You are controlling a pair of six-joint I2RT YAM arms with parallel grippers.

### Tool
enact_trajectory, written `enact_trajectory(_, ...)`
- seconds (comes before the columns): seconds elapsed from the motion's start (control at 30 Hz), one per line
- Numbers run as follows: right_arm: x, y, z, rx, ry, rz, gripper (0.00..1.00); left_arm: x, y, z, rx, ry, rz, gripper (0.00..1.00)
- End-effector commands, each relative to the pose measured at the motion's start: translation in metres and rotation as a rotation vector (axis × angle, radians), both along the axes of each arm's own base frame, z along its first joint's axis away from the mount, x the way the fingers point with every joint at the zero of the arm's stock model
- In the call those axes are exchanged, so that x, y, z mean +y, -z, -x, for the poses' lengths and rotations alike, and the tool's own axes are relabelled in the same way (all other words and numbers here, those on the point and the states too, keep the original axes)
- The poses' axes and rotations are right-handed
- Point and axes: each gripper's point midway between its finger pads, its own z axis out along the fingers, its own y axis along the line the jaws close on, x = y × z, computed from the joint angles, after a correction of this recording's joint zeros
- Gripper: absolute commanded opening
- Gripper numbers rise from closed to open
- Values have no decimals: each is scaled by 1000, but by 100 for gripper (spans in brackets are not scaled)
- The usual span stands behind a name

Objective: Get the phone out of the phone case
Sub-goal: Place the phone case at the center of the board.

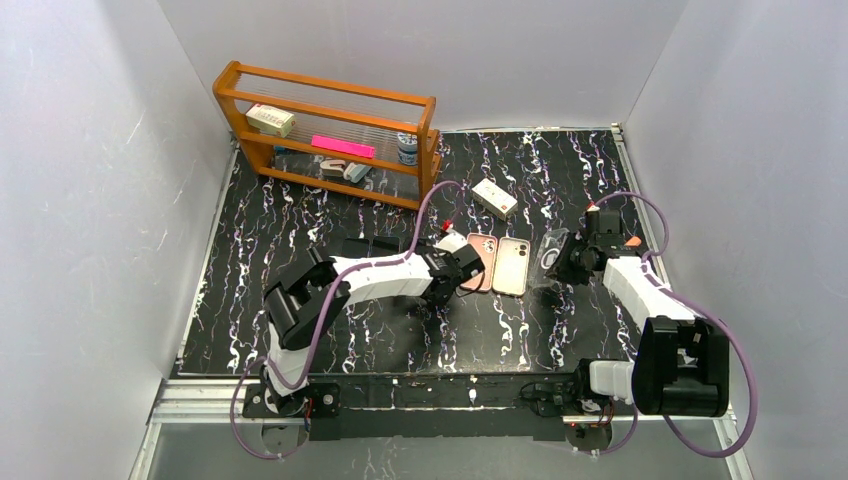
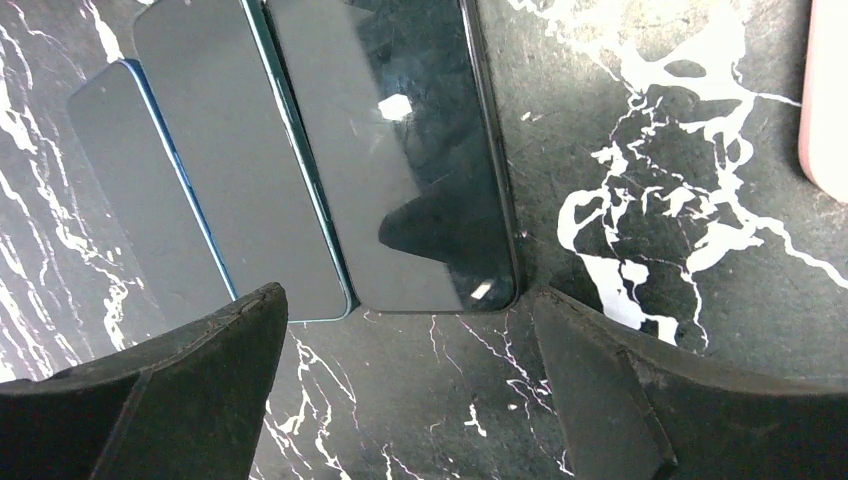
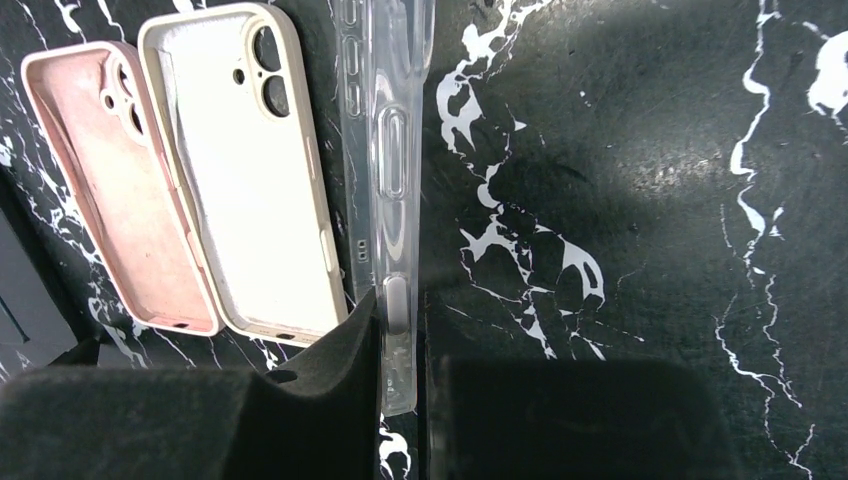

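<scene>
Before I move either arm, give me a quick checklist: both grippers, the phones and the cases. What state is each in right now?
1. Left gripper open and holding nothing: ok.
2. Phones out of their cases, three lying flat side by side on the table under the left gripper: ok.
3. Right gripper shut on the edge of the clear case: ok.
4. Clear case empty: looks so edge-on, with no phone body visible inside: ok.
5. Pink case and cream case empty, open side up beside the clear one: ok.
6. Clear case lifted or resting on the table: cannot tell.
</scene>
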Motion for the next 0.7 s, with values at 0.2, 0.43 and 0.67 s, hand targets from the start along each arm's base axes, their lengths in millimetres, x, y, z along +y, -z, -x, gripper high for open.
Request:
enact_trajectory(0.2, 20, 0, 6, 65, -118, -94, 6, 5, -8, 6, 59, -47, 164, 92)
enact_trajectory(0.43, 27, -3, 9, 88, -134, -129, 9, 11, -17, -4, 85, -86, 285, 93)
enact_trajectory(0.67, 24, -6, 17, 98, -115, -119, 12, 15, -33, -12, 67, -120, 390, 93)
